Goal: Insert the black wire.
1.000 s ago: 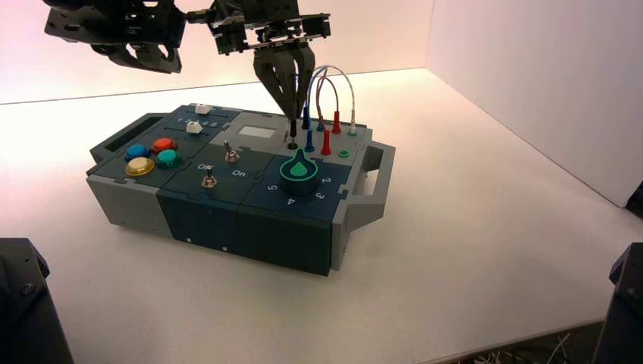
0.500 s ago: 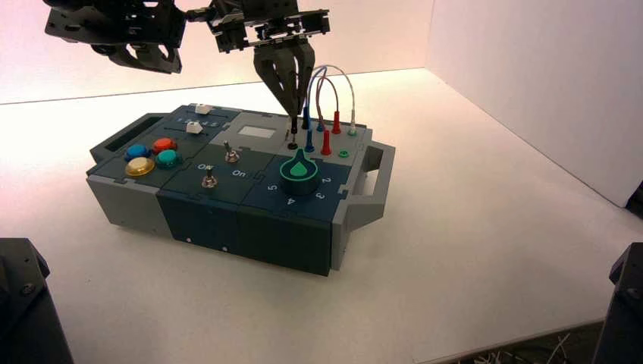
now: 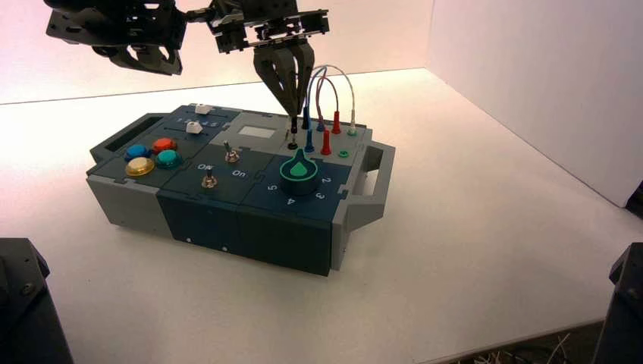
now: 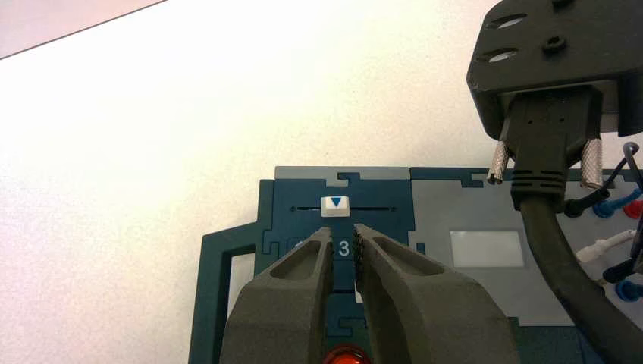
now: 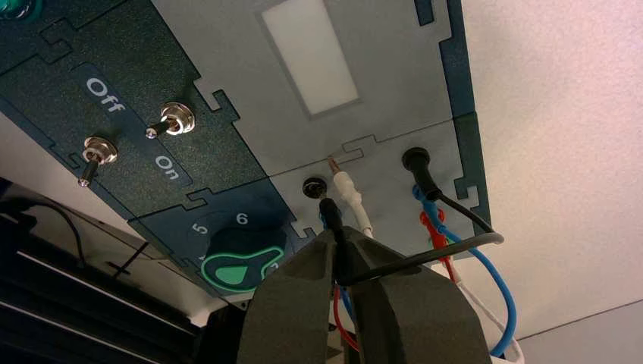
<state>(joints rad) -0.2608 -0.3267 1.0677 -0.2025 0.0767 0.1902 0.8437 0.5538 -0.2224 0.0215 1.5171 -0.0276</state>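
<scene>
On the left, the left gripper hangs idle above the far side of the grey and dark blue control box, its fingers a little apart and holding nothing, out of the way. To its right, the right gripper points steeply down and pinches the thin black wire by its slim plug, the tip just above the black socket, I think to push it straight in.

The box looks like matt plastic, with grey and dark blue panels. Its two toggle switches are shiny metal. The round push buttons are glossy. The black wire has a smooth rubbery skin. The counter is plain, matt white.
</scene>
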